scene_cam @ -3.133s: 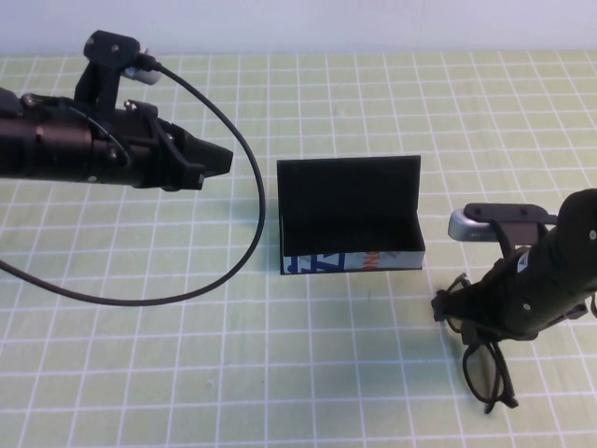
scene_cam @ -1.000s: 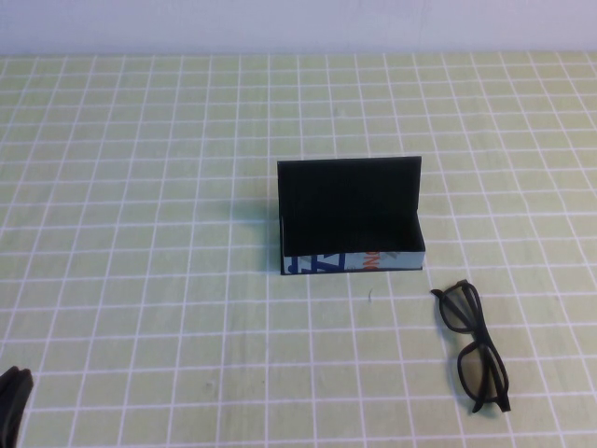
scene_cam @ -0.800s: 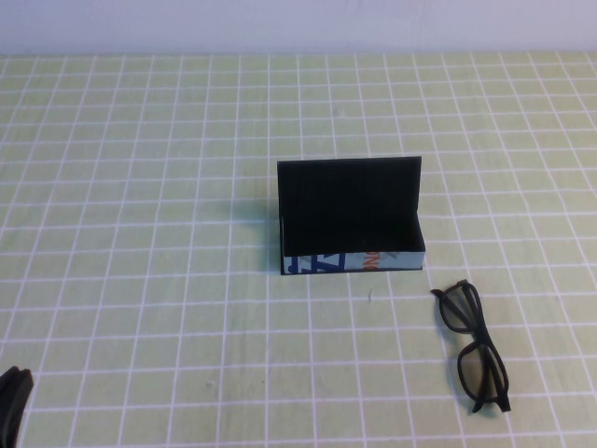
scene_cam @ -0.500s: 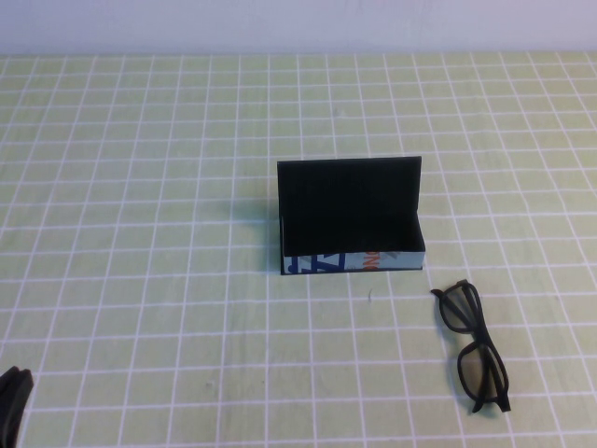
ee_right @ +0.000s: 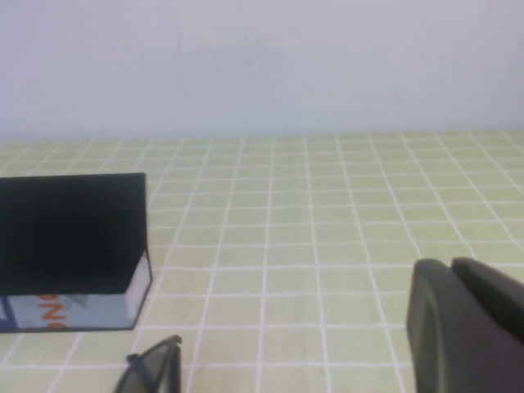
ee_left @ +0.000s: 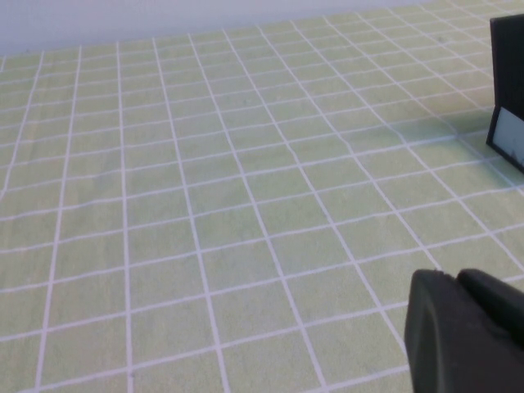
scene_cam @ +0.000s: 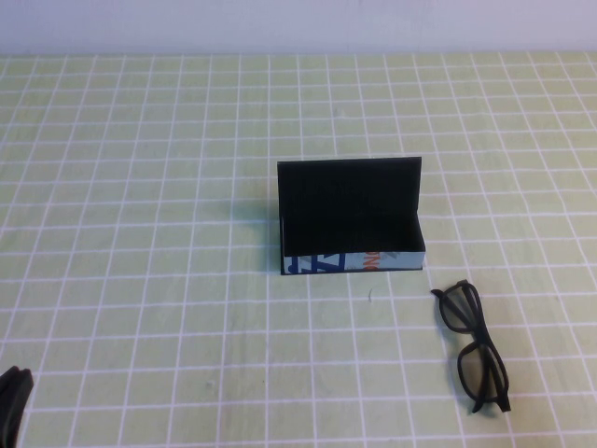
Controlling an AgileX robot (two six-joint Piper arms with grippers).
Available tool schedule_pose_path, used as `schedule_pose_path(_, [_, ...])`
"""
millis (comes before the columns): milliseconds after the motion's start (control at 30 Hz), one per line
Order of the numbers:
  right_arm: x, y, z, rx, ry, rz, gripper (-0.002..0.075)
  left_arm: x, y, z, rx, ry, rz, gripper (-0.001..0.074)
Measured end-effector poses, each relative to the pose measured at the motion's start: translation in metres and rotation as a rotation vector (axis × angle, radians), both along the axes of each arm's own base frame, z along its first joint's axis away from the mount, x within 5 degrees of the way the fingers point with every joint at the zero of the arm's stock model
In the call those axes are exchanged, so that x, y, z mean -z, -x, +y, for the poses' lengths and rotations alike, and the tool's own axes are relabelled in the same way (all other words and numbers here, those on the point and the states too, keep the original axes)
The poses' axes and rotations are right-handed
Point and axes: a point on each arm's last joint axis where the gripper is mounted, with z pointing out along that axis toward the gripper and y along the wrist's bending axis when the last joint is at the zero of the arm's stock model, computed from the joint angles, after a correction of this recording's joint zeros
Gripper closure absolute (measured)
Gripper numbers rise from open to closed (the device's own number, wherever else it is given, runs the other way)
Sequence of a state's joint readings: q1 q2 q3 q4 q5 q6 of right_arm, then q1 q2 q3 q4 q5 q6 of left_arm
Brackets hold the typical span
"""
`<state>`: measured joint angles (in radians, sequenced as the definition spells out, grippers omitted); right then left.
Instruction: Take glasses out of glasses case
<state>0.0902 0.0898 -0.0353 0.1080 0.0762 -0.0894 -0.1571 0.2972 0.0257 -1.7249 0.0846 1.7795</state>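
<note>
The glasses case (scene_cam: 350, 224) stands open in the middle of the table, lid upright, its black inside empty, its pale lettered front toward me. The black glasses (scene_cam: 479, 373) lie flat on the table, in front of the case and to its right. Only the tip of my left gripper (scene_cam: 11, 397) shows in the high view, at the near left corner; in the left wrist view it (ee_left: 458, 277) is shut and empty, far from the case (ee_left: 509, 82). My right gripper (ee_right: 450, 264) is shut and empty, off to the right of the case (ee_right: 74, 237) and the glasses (ee_right: 151, 372), and out of the high view.
The table is covered by a green mat with a white grid (scene_cam: 140, 233). A pale wall (scene_cam: 298, 23) runs along the far edge.
Both arms have drawn back from over the table since the earliest frame, where the right gripper was at the glasses. The glasses now lie alone. Nothing has moved in the last second.
</note>
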Motion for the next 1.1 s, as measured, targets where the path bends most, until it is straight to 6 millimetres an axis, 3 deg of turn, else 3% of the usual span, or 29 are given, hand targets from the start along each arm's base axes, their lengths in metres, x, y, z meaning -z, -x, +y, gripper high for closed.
schedule_pose_path(167, [0.019,0.006,-0.001,0.013,-0.045,0.014,0.0743,0.000,0.000,0.000,0.000,0.000,0.000,0.0739])
schedule_pose_path(400, [0.036,0.009,0.003,-0.022,-0.061,0.202,0.0743,0.000,0.000,0.000,0.000,0.000,-0.001,0.0739])
schedule_pose_path(1100, [0.037,0.009,0.004,-0.027,-0.068,0.217,0.0743,0.000,0.000,0.000,0.000,0.002,0.000,0.0739])
